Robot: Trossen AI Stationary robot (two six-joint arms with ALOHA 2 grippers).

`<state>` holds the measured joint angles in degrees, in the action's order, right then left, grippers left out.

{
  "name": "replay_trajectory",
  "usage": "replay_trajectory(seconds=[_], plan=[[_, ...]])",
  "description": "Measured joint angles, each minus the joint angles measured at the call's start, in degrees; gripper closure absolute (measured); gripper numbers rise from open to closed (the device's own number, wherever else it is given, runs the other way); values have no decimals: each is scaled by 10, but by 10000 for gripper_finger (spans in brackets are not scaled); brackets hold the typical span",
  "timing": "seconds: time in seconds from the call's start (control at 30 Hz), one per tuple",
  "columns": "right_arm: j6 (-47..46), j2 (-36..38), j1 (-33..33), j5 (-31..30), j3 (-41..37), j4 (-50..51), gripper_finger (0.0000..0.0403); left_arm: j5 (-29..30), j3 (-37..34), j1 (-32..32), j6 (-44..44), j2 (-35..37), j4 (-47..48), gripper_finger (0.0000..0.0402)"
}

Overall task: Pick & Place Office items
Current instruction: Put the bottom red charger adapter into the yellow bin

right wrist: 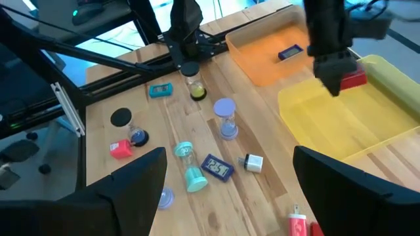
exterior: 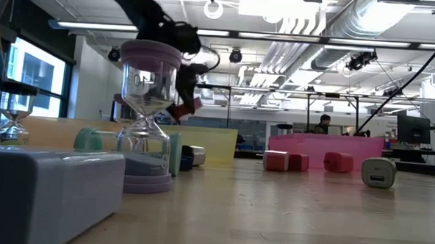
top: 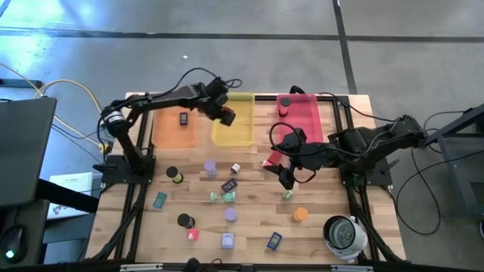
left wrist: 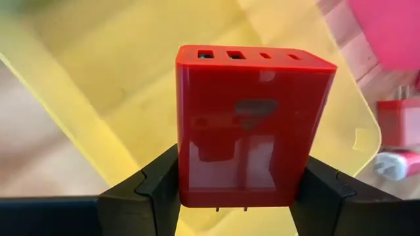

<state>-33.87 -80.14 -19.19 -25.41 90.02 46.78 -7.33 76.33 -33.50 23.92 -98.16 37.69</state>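
Seen from the high view, sorting is partly done: the orange translucent tray (top: 175,125) holds one flat dark rectangle (top: 184,118), the pink translucent tray (top: 306,121) holds one red piece (top: 284,105), and the yellow translucent tray (top: 234,121) appears empty. More than a dozen small items remain scattered on the wooden table (top: 318,227), among them a lavender hourglass (top: 210,167) and an orange disc (top: 300,214). The left gripper (top: 227,115) hangs over the yellow tray with a red block between its fingers; the right gripper (top: 286,175) waits high over the table near the pink tray.

From the low view, the left gripper (exterior: 181,109) is aloft behind the lavender hourglass (exterior: 148,119), carrying something red, while red pieces (exterior: 286,161) sit before the pink tray (exterior: 327,145).

Through the left wrist view, the two dark fingers (left wrist: 147,187) clamp a red plastic charger block (left wrist: 252,128) by its sides, port face forward, above the yellow tray (left wrist: 85,85); release is judged the next step.

Through the right wrist view, the right gripper (right wrist: 226,187) stands wide apart and empty, and the left gripper (right wrist: 341,78) with its red block hovers over the yellow tray (right wrist: 341,124).
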Motion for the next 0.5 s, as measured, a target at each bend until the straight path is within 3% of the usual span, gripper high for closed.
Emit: replay_trajectory(seconds=[0.1,0.27,0.5], plan=[[0,0,6,0,0,2,82,30,65,5,-48,-20,59,198],[0,0,6,-1,0,2,82,22,158,-2,-79,-71,136,198],[-6,0,6,0,0,2,82,25,228,-17,-82,-159,230,198]])
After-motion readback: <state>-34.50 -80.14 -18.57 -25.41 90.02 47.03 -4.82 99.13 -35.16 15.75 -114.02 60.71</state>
